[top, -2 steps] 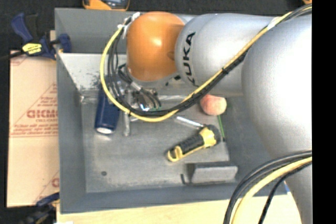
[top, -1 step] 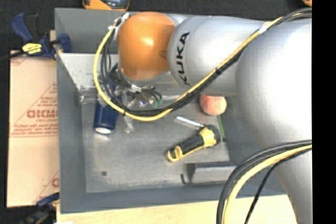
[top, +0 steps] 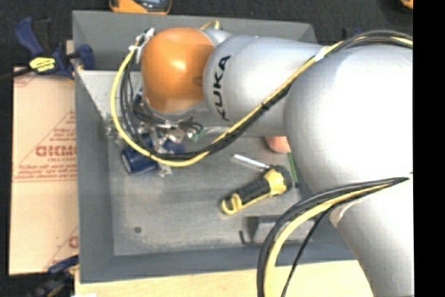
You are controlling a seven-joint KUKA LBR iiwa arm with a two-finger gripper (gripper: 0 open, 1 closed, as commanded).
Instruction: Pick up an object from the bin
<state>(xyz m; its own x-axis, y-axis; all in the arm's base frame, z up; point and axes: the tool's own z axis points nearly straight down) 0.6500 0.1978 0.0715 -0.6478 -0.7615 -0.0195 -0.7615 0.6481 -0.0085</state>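
Observation:
My gripper [top: 165,133] hangs low over the left part of the bin, its metal body showing under the arm's orange cover. A small dark blue thing [top: 136,161] lies on the bin floor just below and left of it, partly hidden by the gripper and a yellow cable. Whether the gripper touches it I cannot tell. A yellow and black tool handle [top: 254,191] lies on the floor to the right, apart from the gripper, with a thin silver piece [top: 249,162] just above it.
The arm covers the back and right of the bin. A pink thing [top: 278,144] and a green sliver [top: 292,167] peek out at its edge. A dark flat thing [top: 252,227] lies near the front wall. The front left floor is bare.

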